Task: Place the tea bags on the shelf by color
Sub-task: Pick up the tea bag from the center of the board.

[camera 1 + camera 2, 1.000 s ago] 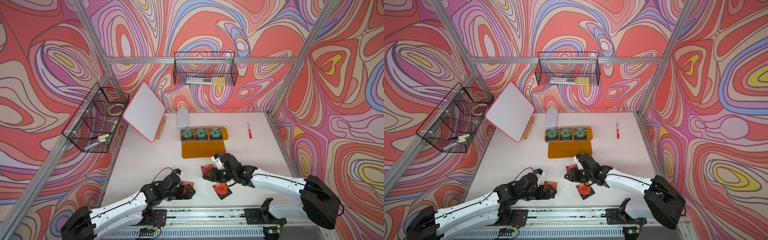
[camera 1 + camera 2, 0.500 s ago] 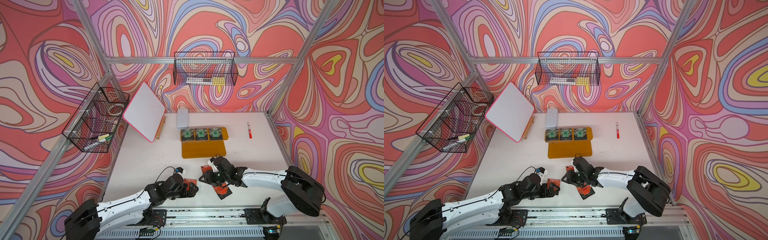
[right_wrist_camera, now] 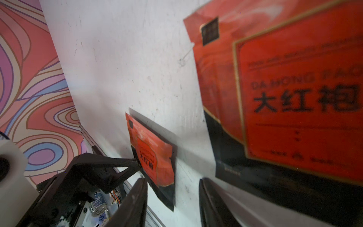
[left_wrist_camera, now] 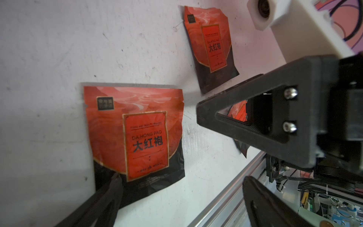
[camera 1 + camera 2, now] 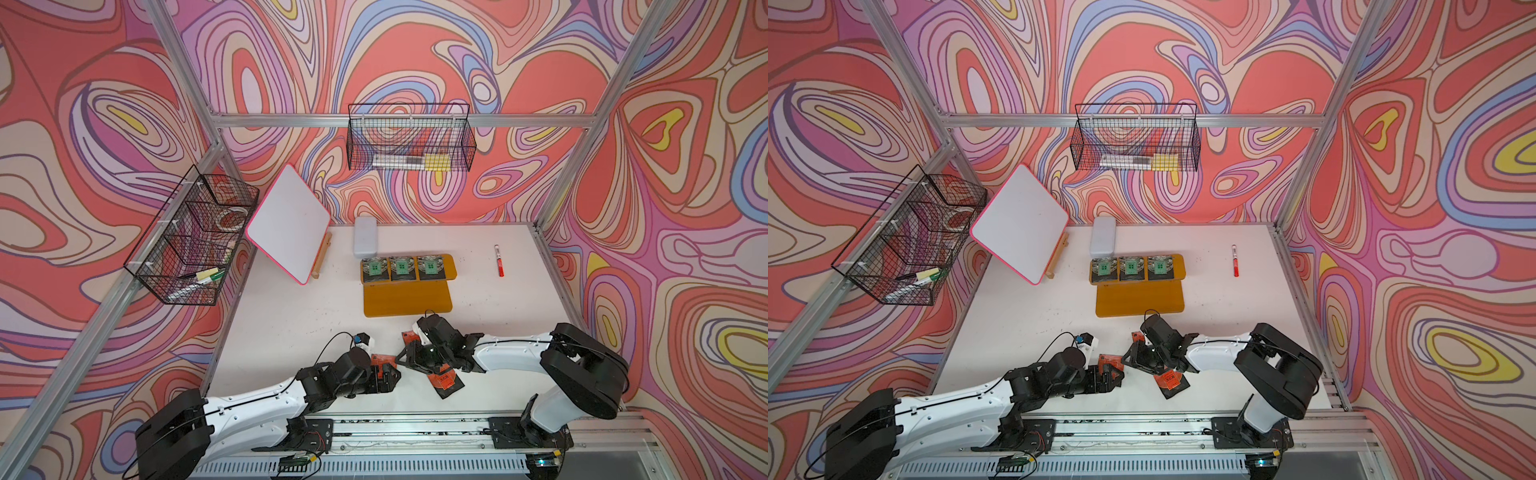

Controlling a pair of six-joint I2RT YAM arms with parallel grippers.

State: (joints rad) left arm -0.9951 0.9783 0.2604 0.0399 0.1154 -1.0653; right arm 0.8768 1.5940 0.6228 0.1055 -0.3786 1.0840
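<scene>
Greens are done: three green tea bags sit side by side on the upper board of the shelf and fill it. The lower board is bare, so that's where the reds belong, one colour per step. All three reds lie flat on the bench down by the arm bases, apart from the shelf.

Your left hand is spread fully wide, low over the first red tea bag. One finger touches the bag's dark bottom edge. The other sits off past its side, w/ nothing pinched yet. The wide spread makes sense: the bag lies flat, so you prob. need to straddle it & lift an edge before closing.

Your right hand is partway open & empty, w/ bare bench showing btwn its fingers in the right wrist view. It hovers just beside the second red tea bag, not around it. The third red tea bag lies partly under that arm, untouched.

Watch out: both hands are v. near each other, tips almost meeting. Prob. best to let one pick first & clear off toward the lower board.
</scene>
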